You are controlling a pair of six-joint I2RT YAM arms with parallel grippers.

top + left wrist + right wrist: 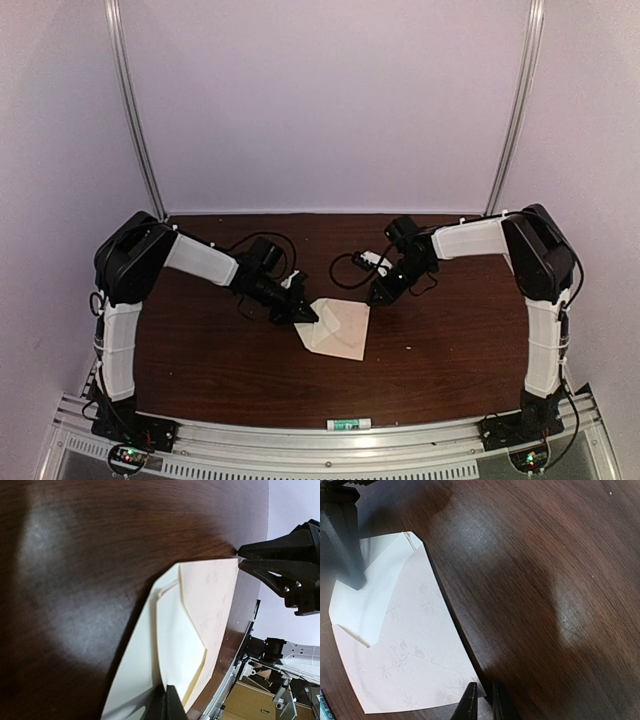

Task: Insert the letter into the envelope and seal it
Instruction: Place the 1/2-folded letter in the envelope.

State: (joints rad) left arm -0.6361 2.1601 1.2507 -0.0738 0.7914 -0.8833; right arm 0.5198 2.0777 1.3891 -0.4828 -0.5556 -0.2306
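"Envelope (340,330) first. Where is it?" asks Mia.

"It lies flat in the middle of the brown table (200,350), between the two arms," says Ben. "It has faint flowers printed on it."

"Is it open?"

"Yes, its mouth is open. Plain pale paper (372,612) shows there, with thin edges stacked at one corner. I cannot tell if that is the letter or the envelope's own inside."

"What about the left gripper (303,314)?"

"Its jaws are squeezed together. Its tip is down on the pale paper, at the left end of the envelope."

"And the right gripper (380,296)?"

"It is at the far right corner of the envelope. Its fingers (469,706) stand close, with just a thin gap. The corner sits right at the tips."

"Does it hold the corner?"

"I cannot tell. The corner reaches the gap, but I cannot see if the fingers pinch it."

"Anything else?"

"A small white and green thing (348,425) lies on the table by the metal rail (250,432) at the near edge. It is too small to name."
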